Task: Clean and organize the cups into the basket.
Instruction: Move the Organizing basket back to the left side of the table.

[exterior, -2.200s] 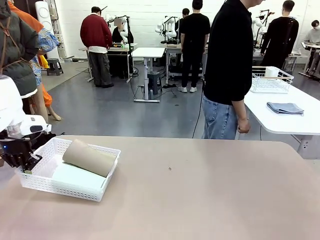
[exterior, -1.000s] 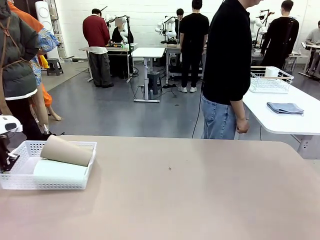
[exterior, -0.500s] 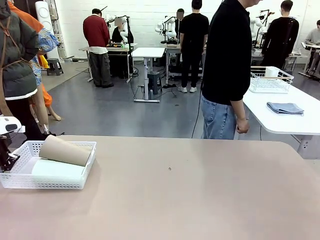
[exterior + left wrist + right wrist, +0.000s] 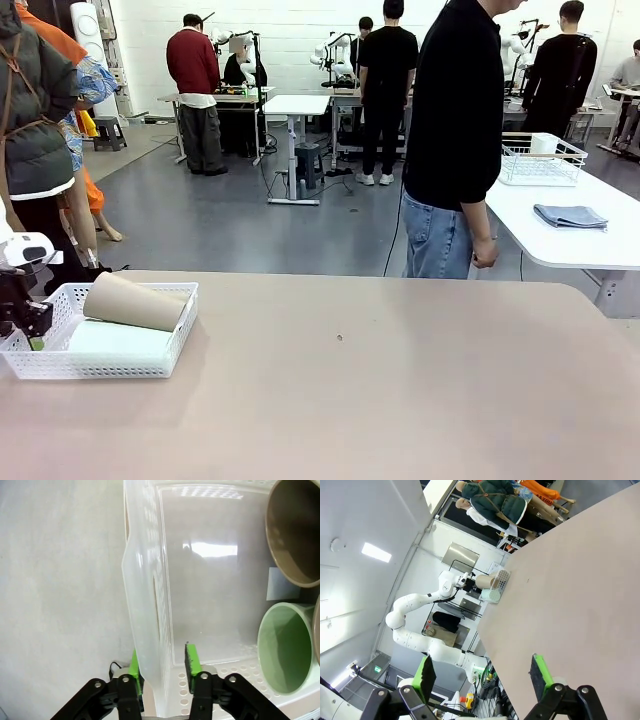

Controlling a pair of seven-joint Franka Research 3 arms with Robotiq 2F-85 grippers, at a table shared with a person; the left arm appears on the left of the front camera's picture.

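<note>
The white lattice basket point(image 4: 100, 362) sits at the table's far left. Inside it a tan cup point(image 4: 135, 300) lies on its side over a pale mint cup point(image 4: 120, 340). My left gripper point(image 4: 30, 325) is at the basket's left end, opening around its side wall. In the left wrist view the green pads point(image 4: 192, 660) straddle that wall point(image 4: 150, 605), and the open mouths of the mint cup point(image 4: 282, 650) and the tan cup point(image 4: 295, 535) face me. My right gripper point(image 4: 482, 680) hangs open above the bare table with nothing between its fingers. Far off it sees the basket point(image 4: 502, 577).
A person in a black shirt and jeans point(image 4: 455, 150) stands at the table's far edge. To the right, a white side table point(image 4: 560, 240) carries a wire rack point(image 4: 540, 160) and a folded grey cloth point(image 4: 570, 215). The tan tabletop point(image 4: 400, 380) stretches right of the basket.
The basket slid left to the table's edge with my left gripper and turned square to it. In the last half second basket and gripper shifted slightly right.
</note>
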